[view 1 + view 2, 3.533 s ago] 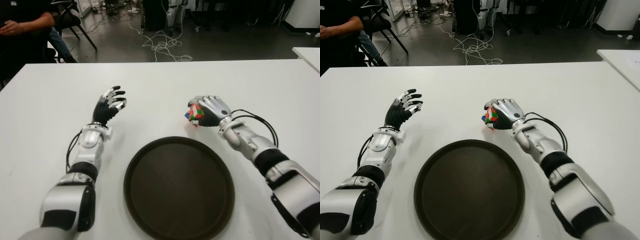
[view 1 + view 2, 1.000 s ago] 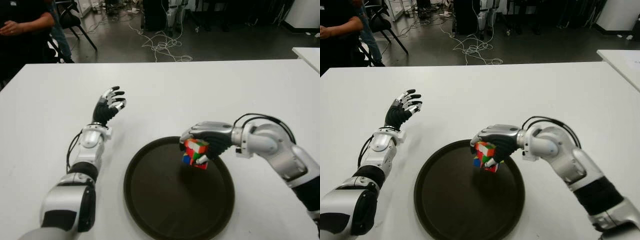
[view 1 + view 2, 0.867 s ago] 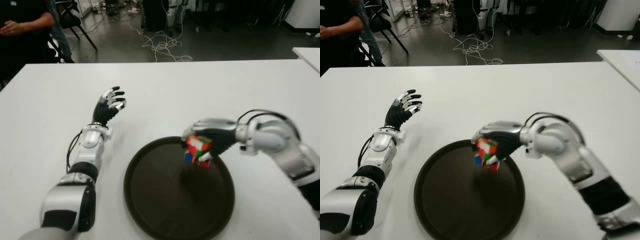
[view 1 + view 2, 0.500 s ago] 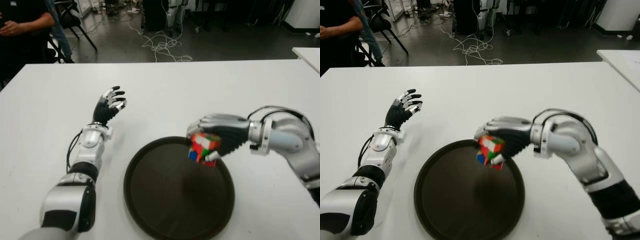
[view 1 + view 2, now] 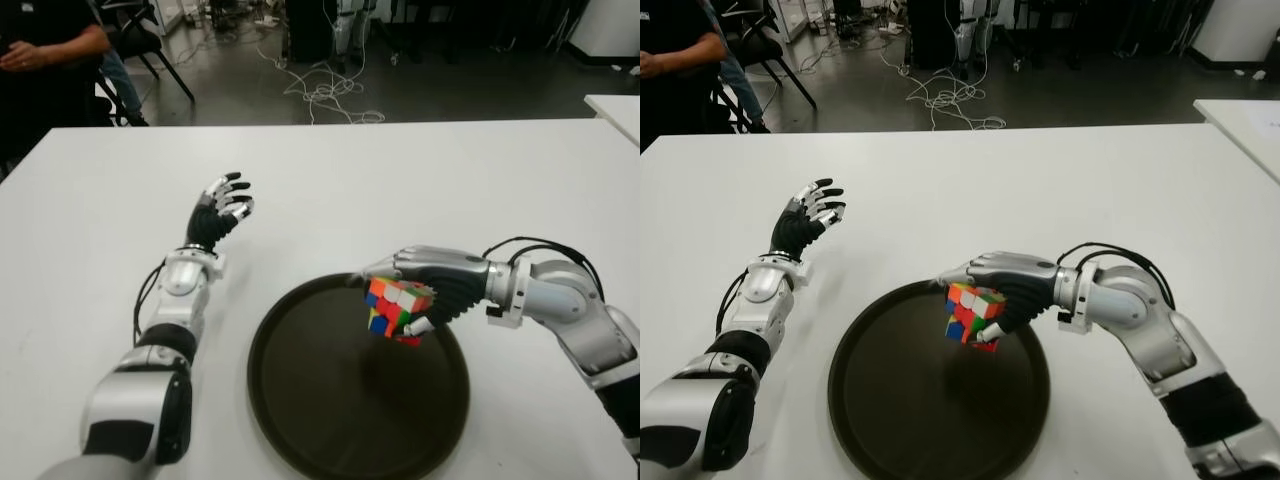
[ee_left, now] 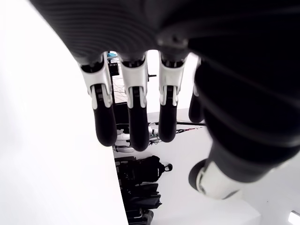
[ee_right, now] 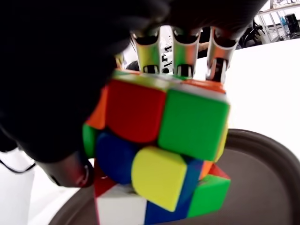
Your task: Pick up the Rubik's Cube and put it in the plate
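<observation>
My right hand (image 5: 415, 298) is opening to let go of the Rubik's Cube (image 5: 396, 308), a multicoloured cube in the air over the far right part of the dark round plate (image 5: 320, 400). In the right wrist view the cube (image 7: 159, 150) fills the frame, with the fingers (image 7: 185, 51) over its top and the plate's rim (image 7: 262, 150) below. My left hand (image 5: 220, 208) shows raised over the white table (image 5: 90, 250), left of the plate, its fingers spread and holding nothing.
A person in dark clothes (image 5: 45, 60) sits past the table's far left corner. Cables (image 5: 320, 90) lie on the floor beyond the far edge. A second white table (image 5: 615, 105) stands at the far right.
My right hand carried the cube from the table beyond the plate to above the plate, then dipped lower and slightly left in the last half second. My left hand stayed put.
</observation>
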Controlling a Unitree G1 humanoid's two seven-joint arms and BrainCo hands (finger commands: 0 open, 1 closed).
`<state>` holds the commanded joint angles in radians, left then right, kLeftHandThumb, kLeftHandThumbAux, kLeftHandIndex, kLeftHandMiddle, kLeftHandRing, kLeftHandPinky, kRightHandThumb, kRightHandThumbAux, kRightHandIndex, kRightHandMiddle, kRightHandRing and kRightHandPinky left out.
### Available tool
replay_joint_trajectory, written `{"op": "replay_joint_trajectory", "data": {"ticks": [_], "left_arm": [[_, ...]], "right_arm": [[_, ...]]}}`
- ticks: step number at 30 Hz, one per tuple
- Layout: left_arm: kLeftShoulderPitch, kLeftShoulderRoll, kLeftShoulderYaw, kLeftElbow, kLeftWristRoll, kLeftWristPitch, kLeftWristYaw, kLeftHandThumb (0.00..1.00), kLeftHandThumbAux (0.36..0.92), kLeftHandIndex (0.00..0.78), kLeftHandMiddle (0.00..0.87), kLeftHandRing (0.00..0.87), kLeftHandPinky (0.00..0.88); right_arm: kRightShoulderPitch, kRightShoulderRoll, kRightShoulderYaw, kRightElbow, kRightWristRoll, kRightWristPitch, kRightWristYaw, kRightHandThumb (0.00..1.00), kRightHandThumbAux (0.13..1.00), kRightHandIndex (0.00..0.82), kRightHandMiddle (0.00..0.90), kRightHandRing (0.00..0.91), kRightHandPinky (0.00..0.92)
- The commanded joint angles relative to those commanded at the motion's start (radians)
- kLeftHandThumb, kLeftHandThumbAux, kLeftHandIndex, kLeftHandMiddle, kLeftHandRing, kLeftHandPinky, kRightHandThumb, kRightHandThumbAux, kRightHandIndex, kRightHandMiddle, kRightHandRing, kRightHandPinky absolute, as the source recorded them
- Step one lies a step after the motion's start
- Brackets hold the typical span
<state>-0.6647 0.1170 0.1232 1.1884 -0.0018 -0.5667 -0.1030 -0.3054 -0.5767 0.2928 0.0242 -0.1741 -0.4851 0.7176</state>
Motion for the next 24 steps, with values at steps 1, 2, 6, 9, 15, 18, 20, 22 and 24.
{"op": "replay_joint_trajectory", "data": {"ticks": [1, 2, 6, 9, 15, 18, 20, 22, 24], "left_arm": [[0.000, 0.000, 0.000, 0.000, 0.001, 0.000, 0.000, 0.086, 0.801, 0.189, 0.252, 0.263, 0.309], [0.000, 0.000, 0.000, 0.001, 0.001, 0.000, 0.000, 0.085, 0.801, 0.189, 0.252, 0.262, 0.308], [-0.001, 0.000, -0.001, 0.002, 0.004, 0.001, 0.002, 0.073, 0.797, 0.190, 0.251, 0.261, 0.310], [0.000, 0.002, -0.001, 0.001, 0.004, -0.002, -0.003, 0.065, 0.782, 0.193, 0.253, 0.266, 0.316], [0.005, -0.001, 0.008, -0.004, -0.010, -0.019, -0.027, 0.083, 0.772, 0.193, 0.254, 0.272, 0.323], [0.006, -0.002, 0.010, -0.004, -0.013, -0.024, -0.034, 0.093, 0.775, 0.194, 0.254, 0.272, 0.319], [0.006, -0.002, 0.011, -0.004, -0.013, -0.025, -0.037, 0.098, 0.778, 0.195, 0.253, 0.271, 0.316], [0.006, -0.002, 0.012, -0.005, -0.013, -0.023, -0.037, 0.101, 0.781, 0.197, 0.256, 0.271, 0.315], [0.005, -0.002, 0.011, -0.005, -0.011, -0.019, -0.035, 0.103, 0.780, 0.194, 0.257, 0.272, 0.315]], "right_arm": [[0.001, 0.001, -0.001, 0.003, -0.002, 0.000, -0.002, 0.001, 0.661, 0.000, 0.000, 0.000, 0.000], [0.001, 0.002, -0.001, 0.005, -0.003, -0.001, -0.004, 0.001, 0.654, 0.000, 0.000, 0.000, 0.000], [0.004, 0.005, -0.005, -0.001, -0.006, 0.009, -0.009, 0.000, 0.630, 0.000, 0.000, 0.000, 0.000], [0.004, 0.007, -0.004, 0.002, -0.013, 0.009, -0.017, 0.000, 0.617, 0.000, 0.000, 0.000, 0.000], [0.006, 0.007, -0.001, 0.005, -0.016, 0.002, -0.024, 0.000, 0.590, 0.000, 0.000, 0.000, 0.000], [0.007, 0.009, -0.001, 0.006, -0.015, -0.004, -0.026, 0.000, 0.577, 0.000, 0.000, 0.000, 0.000], [0.007, 0.010, -0.001, 0.006, -0.014, -0.006, -0.027, 0.000, 0.570, 0.000, 0.000, 0.000, 0.000], [0.005, 0.012, 0.003, 0.014, -0.008, -0.014, -0.024, 0.000, 0.568, 0.000, 0.000, 0.000, 0.000], [0.003, 0.015, 0.006, 0.023, 0.002, -0.024, -0.020, 0.000, 0.569, 0.000, 0.000, 0.000, 0.000]]}}
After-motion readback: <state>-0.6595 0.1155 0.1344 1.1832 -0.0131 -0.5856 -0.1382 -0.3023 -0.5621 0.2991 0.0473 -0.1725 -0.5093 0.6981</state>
